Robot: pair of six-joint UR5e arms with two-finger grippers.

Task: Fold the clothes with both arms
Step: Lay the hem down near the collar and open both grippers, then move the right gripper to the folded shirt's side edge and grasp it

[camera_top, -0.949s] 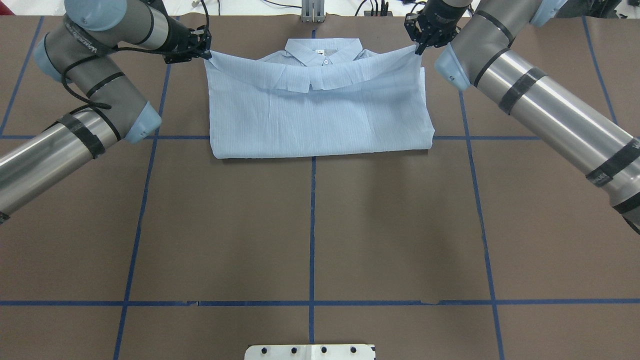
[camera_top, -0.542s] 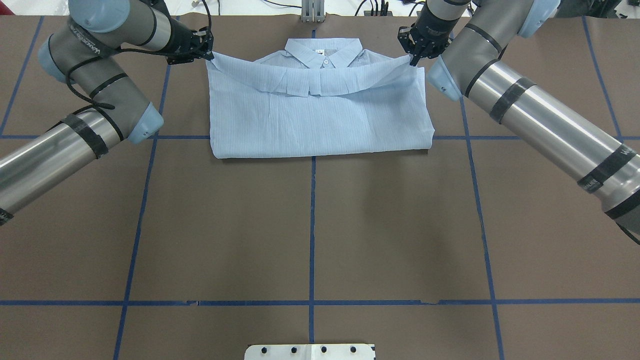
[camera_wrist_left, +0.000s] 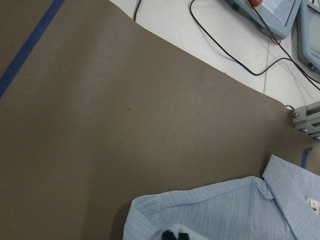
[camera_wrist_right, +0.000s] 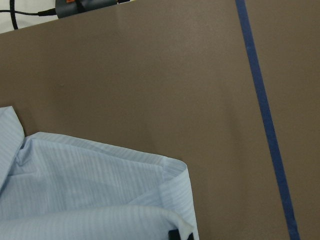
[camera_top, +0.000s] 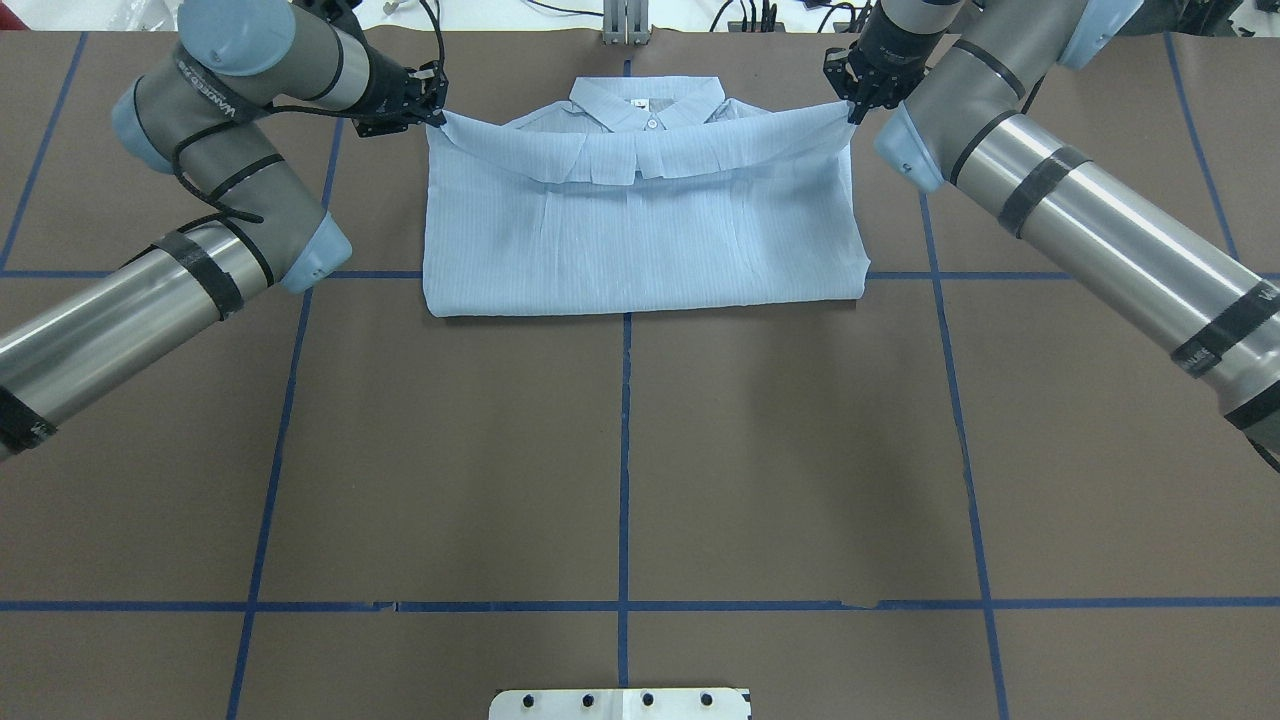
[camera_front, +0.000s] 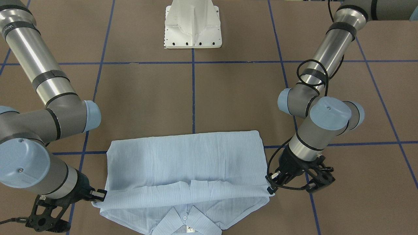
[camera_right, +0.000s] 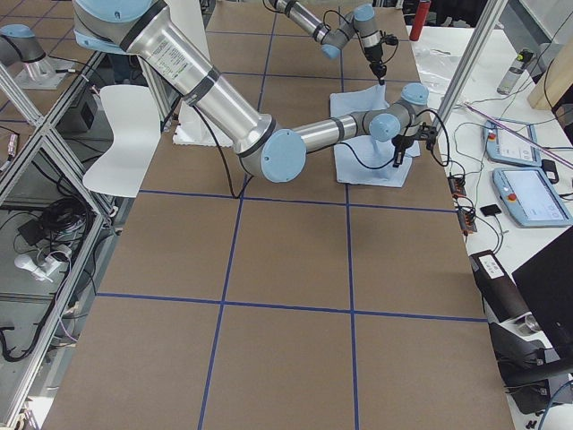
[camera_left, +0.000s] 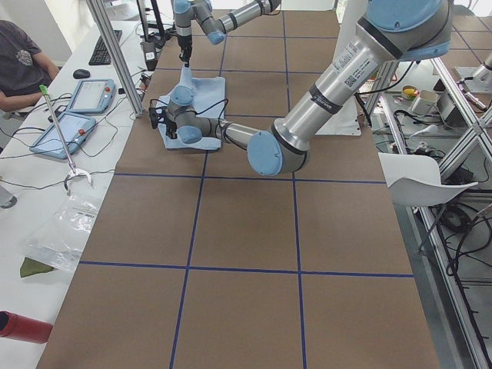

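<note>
Your left tool (camera_top: 436,107) and right tool (camera_top: 852,104) are each pinched on a lifted corner of the shirt (camera_top: 640,235), by the worktop's (camera_top: 640,450) far edge. It looks thin and limp: hold the corners, edge taut.

One shirt (camera_top: 640,230), two robot arms and two grippers, all on one brown table (camera_top: 620,450).

You have one left arm (camera_top: 110,320) and one right arm (camera_top: 1100,240), each ending in a single black gripper: the left gripper (camera_top: 435,108) and the right gripper (camera_top: 850,100). The shirt shows one collar (camera_top: 647,100) and one white button (camera_top: 652,123). One white pedestal (camera_front: 192,29) stands at the robot's edge of the table. From overhead you can count seven blue tape lines (camera_top: 800,605), two across and five lengthwise. Past the operators' edge are two touch-screen pendants (camera_left: 92,94), one keyboard (camera_left: 104,48) and one person (camera_left: 19,65).
</note>
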